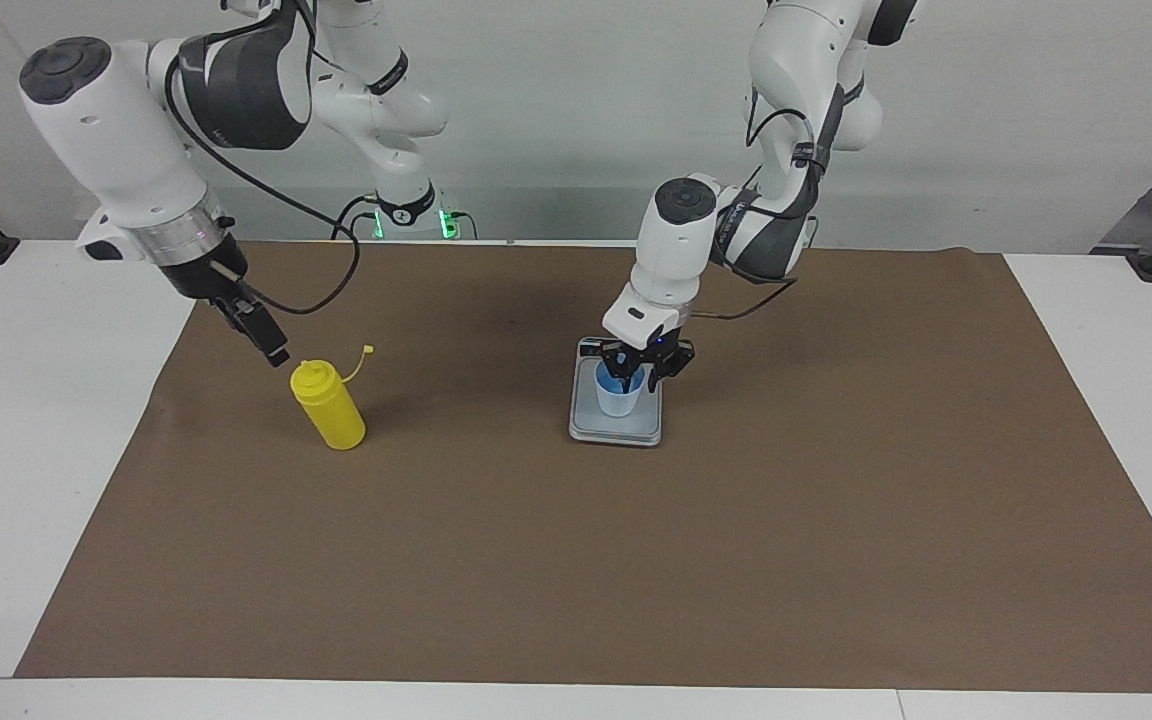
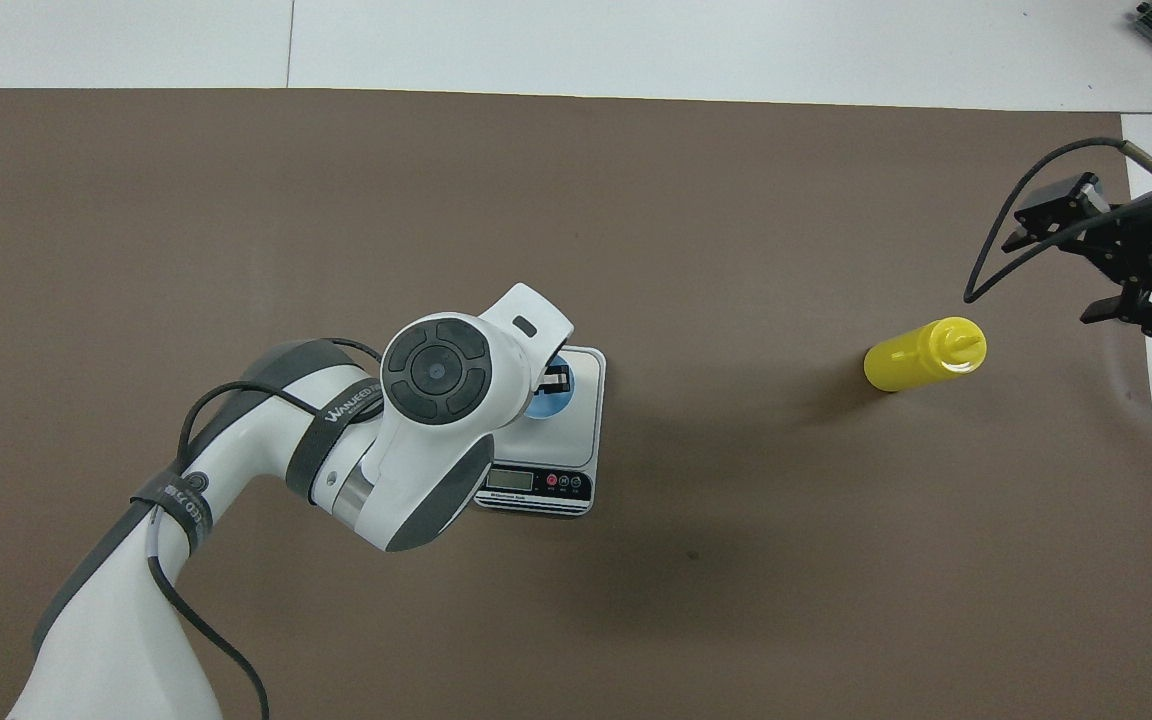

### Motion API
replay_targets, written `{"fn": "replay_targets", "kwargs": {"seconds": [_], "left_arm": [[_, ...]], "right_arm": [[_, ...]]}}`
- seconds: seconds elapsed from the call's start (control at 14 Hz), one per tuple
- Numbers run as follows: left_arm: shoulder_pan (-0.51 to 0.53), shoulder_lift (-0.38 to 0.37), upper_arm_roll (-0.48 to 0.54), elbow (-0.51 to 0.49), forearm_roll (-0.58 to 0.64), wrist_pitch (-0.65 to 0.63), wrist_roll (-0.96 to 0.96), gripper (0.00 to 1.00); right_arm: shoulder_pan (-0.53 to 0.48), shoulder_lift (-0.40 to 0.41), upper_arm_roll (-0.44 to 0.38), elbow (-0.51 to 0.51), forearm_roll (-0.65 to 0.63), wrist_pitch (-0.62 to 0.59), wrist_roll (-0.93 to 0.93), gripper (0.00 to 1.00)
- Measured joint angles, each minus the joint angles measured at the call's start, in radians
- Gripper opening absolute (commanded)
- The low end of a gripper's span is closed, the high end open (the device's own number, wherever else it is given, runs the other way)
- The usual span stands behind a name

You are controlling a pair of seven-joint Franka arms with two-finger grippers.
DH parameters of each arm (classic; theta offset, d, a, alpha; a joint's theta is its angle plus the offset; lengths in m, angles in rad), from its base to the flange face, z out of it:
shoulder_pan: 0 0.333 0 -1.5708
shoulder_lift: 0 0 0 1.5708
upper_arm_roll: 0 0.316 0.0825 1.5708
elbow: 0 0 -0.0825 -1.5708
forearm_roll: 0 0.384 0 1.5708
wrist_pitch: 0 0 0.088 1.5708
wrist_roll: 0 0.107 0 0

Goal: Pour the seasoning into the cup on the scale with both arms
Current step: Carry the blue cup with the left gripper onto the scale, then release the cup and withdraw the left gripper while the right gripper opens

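The yellow seasoning bottle (image 1: 328, 405) (image 2: 921, 355) stands upright on the brown mat, its small tethered cap hanging off to one side. My right gripper (image 1: 272, 345) (image 2: 1058, 262) is higher than the bottle's top, toward the right arm's end of the table. It is open and not touching the bottle. The light blue cup (image 1: 621, 392) (image 2: 546, 405) stands on the silver-grey scale (image 1: 616, 430) (image 2: 588, 425). My left gripper (image 1: 634, 366) hangs just over the cup's rim, open, with one finger on each side of it. In the overhead view the left wrist hides most of the cup.
A brown mat (image 1: 636, 560) covers the middle of the white table (image 1: 36, 420). The scale's dark display strip (image 2: 536, 483) is at its end nearer the robots. A black cable loops from the right wrist above the mat near the bottle.
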Motion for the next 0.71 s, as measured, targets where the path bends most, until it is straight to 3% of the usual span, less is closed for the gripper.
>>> {"fn": "replay_targets", "kwargs": {"seconds": [0.36, 0.71], "left_arm": [[0.069, -0.049, 0.009, 0.092, 0.041, -0.155, 0.025, 1.00], [0.209, -0.144, 0.011, 0.104, 0.042, -0.281, 0.234, 1.00]], "right_arm": [[-0.066, 0.113, -0.001, 0.034, 0.117, 0.001, 0.108, 1.00], [-0.115, 0.209, -0.002, 0.034, 0.156, 0.001, 0.138, 1.00]]}}
